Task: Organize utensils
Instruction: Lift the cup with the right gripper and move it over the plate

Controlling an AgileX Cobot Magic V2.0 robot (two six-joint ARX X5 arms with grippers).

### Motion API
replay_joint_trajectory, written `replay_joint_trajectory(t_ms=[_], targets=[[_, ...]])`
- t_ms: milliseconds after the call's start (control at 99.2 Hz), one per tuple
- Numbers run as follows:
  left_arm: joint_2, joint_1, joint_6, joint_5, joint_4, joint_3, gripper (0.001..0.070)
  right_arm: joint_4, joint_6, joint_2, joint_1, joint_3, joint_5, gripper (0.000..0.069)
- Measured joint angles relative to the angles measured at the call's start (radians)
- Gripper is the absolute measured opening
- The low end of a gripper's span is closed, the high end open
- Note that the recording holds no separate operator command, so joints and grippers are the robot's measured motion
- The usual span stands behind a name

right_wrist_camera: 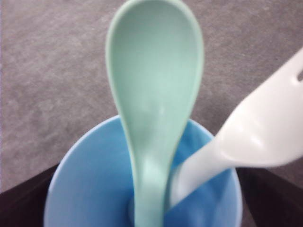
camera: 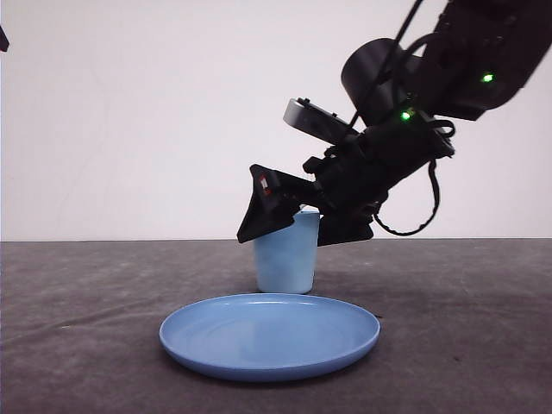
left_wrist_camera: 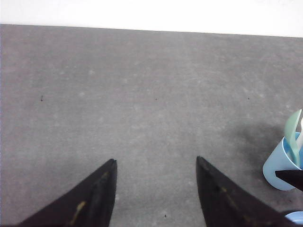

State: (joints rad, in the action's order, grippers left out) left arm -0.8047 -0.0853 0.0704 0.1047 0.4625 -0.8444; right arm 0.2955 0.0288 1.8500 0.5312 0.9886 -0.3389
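A mint-green spoon (right_wrist_camera: 156, 85) and a white fork (right_wrist_camera: 260, 127) stand handle-down in the light blue cup (right_wrist_camera: 94, 189), bowl and tines up. My right gripper (right_wrist_camera: 149, 168) hangs just over the cup's mouth, open, one dark finger (right_wrist_camera: 23, 201) on each side of the cup and nothing held. In the front view my right gripper (camera: 280, 240) covers the top of the cup (camera: 285, 263) and hides the utensils. My left gripper (left_wrist_camera: 156, 163) is open over bare table, with the cup (left_wrist_camera: 277, 168) and spoon (left_wrist_camera: 292, 127) off to one side.
A round blue plate (camera: 269, 336) lies in front of the cup, near the table's front edge; its rim (left_wrist_camera: 296, 218) shows in the left wrist view. The grey table (camera: 86, 293) stretches bare to the left and right. A white wall stands behind.
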Motion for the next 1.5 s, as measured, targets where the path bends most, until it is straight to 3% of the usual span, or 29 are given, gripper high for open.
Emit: replay_joint_trajectory(t_ms=[212, 343, 393, 645, 777, 1150, 1503], targets=[[0.000, 0.000, 0.000, 0.000, 0.000, 0.000, 0.0318, -0.019, -0.006, 0.000, 0.000, 0.000, 0.000, 0.0668], [0.000, 0.000, 0.000, 0.000, 0.000, 0.000, 0.0318, -0.022, -0.007, 0.000, 0.002, 0.000, 0.001, 0.0490], [0.000, 0.000, 0.000, 0.000, 0.000, 0.000, 0.0318, -0.020, -0.010, 0.000, 0.003, 0.000, 0.002, 0.0460], [0.000, 0.000, 0.000, 0.000, 0.000, 0.000, 0.0318, -0.027, -0.014, -0.002, 0.009, 0.000, -0.002, 0.0459], [0.000, 0.000, 0.000, 0.000, 0.000, 0.000, 0.0318, -0.099, -0.014, -0.049, 0.024, 0.000, -0.002, 0.0459], [0.000, 0.000, 0.000, 0.000, -0.001, 0.000, 0.0318, -0.330, -0.018, -0.367, 0.111, -0.024, 0.082, 0.0459], [0.000, 0.000, 0.000, 0.000, -0.002, 0.000, 0.0318, -0.351, -0.020, -0.719, 0.235, -0.264, 0.227, 0.0459]])
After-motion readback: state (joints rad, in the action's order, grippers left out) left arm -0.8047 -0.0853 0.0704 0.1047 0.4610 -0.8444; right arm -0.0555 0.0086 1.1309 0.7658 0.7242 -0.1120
